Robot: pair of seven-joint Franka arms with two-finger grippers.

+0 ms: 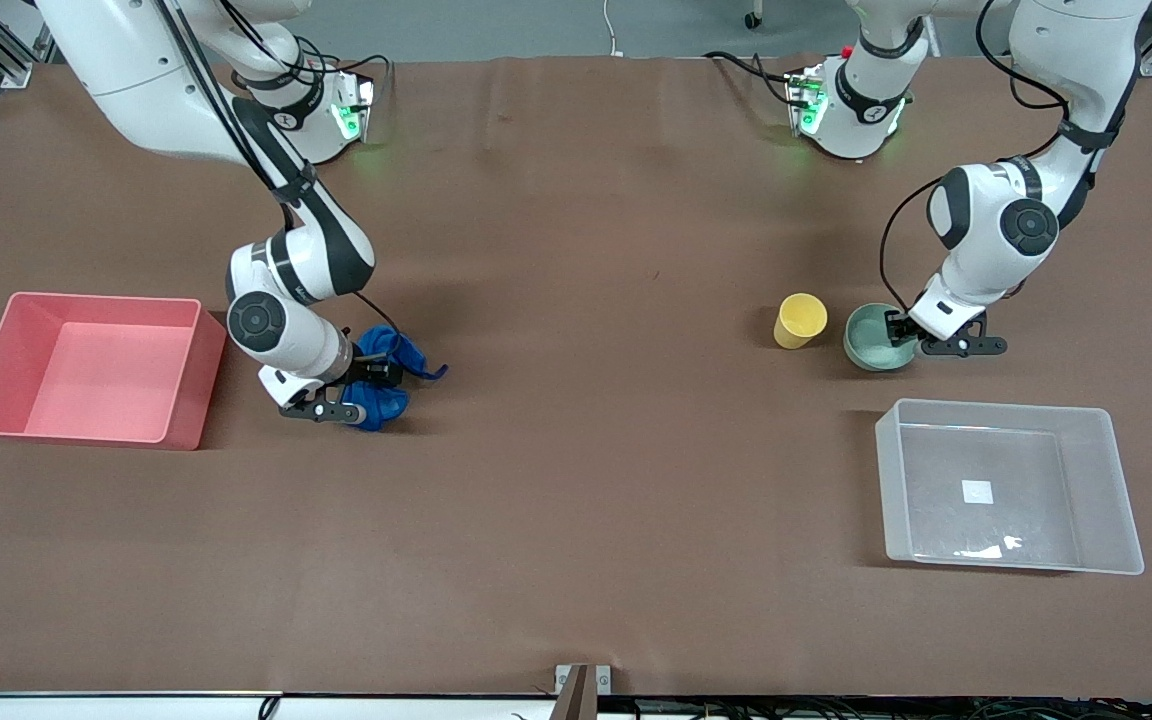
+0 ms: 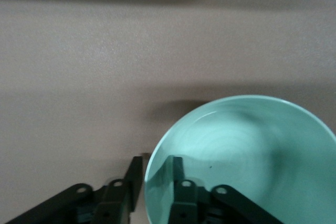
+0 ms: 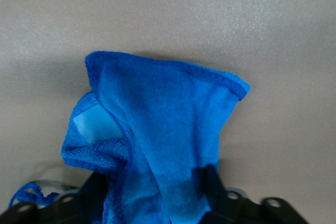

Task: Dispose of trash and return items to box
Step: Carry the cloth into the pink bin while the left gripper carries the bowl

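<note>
Toward the right arm's end, the right tool (image 1: 361, 392) starts closing around the blue cloth (image 1: 384, 372) just beside the pink bin (image 1: 186, 375). Left tool (image 1: 904, 335) straddles the bowl (image 1: 871, 345) rim, closing on it; clear box (image 1: 1101, 480) sits toward the front edge.

Bunched blue cloth (image 3: 163, 129) between dark jaws; brown table (image 3: 210, 19) underneath

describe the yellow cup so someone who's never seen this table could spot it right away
Start at the clear plastic bin toward the left arm's end of the table. Farther from the front camera stands a mint-green bowl, its rim straddled by the left gripper. Beside it, toward the right arm's end, is the yellow cup: upright, narrower, untouched, the only yellow thing.
</note>
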